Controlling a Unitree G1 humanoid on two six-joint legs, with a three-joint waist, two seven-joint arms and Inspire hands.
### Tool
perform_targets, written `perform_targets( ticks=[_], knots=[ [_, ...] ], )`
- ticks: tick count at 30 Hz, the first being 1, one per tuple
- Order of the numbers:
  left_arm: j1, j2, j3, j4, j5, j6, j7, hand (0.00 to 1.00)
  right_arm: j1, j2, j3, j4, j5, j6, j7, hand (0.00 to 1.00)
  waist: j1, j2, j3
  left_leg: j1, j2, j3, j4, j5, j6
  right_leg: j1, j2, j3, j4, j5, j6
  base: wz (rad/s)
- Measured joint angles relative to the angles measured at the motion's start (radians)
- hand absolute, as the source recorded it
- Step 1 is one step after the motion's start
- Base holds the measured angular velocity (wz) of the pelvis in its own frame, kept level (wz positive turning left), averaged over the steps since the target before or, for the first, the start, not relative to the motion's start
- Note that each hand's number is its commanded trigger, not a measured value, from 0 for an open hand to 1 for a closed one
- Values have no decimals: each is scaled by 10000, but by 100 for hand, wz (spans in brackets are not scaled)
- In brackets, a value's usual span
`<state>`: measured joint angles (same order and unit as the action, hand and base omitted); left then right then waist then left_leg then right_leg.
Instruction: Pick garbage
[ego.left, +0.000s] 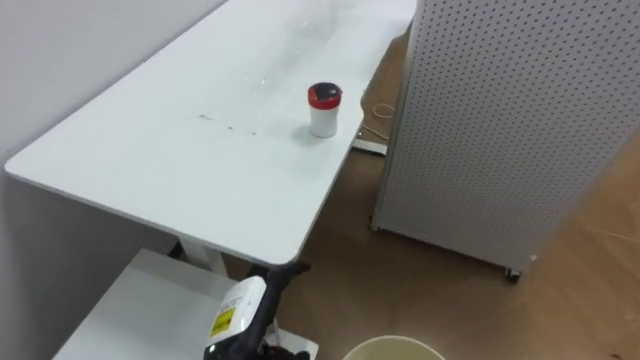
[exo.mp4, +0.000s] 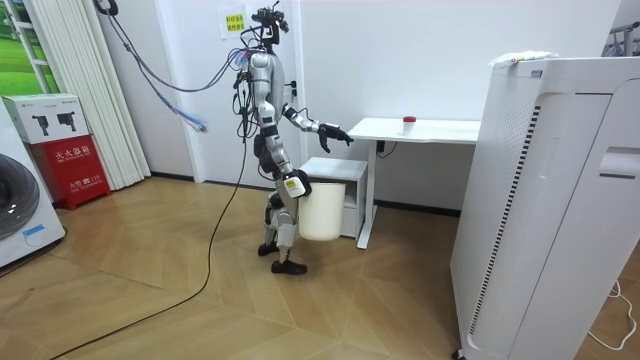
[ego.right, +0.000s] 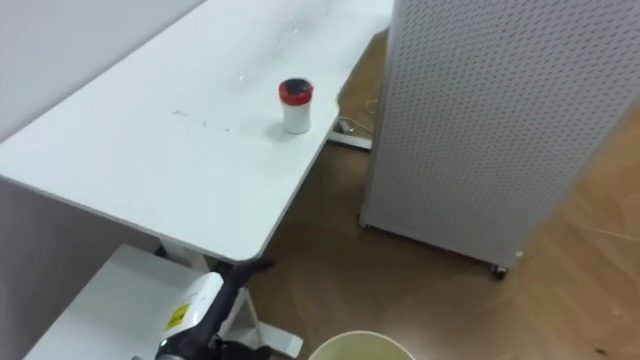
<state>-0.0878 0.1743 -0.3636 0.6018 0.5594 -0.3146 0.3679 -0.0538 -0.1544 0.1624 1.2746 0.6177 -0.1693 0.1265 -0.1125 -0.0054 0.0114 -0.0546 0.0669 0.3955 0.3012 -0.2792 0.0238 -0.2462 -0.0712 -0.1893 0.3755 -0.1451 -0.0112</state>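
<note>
One piece of garbage: a white cup (ego.left: 324, 111) with a red lid, upright on the white table (ego.left: 150, 160). It sits close to the table's right long edge, well back from the near corner. Open tabletop lies to its left and toward the robot, and a wall runs along the table's left side. Right of that edge there's a strip of wood floor, then one perforated white cabinet (ego.left: 500, 120) on casters. One low white shelf unit (ego.left: 130, 310) sits under the near end.

Robot stands at the table's short end. Left hand (ego.left: 255, 300) is just short of the near corner, fingers straight, holding nothing, well apart from the cup. Right hand (exo.mp4: 292, 186) is low at the rim of one pale bucket (exo.mp4: 322, 212), which is off the floor; can't tell the grip.
</note>
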Motion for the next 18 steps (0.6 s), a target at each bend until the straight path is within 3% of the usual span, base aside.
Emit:
perform_targets(
  ticks=[4, 8, 18],
  knots=[
    [258, 52, 7, -229, 2, -36, 161, 0, 100, -19, -1, -3, 4, -42, -66, 100, 87, 1, -2, 312, 57, 92, -202, 5, -36, 258, 80, -73, -156, 5, 7, -5],
    [1029, 482, 137, -1782, -161, -42, 169, 0, 170, -57, -12, -97, 6, -91, -68, 100, 242, 12, -8, 349, 101, 83, -289, 6, -100, 305, 178, -110, -332, 21, -18, -7],
    [1253, 476, 900, -2927, -576, -71, 882, 0, 173, -85, -111, -106, -482, -115, -15, 100, 301, 39, 4, 859, 185, -80, -352, 8, -107, 895, 318, -159, -701, 44, -8, 0]
  ],
)
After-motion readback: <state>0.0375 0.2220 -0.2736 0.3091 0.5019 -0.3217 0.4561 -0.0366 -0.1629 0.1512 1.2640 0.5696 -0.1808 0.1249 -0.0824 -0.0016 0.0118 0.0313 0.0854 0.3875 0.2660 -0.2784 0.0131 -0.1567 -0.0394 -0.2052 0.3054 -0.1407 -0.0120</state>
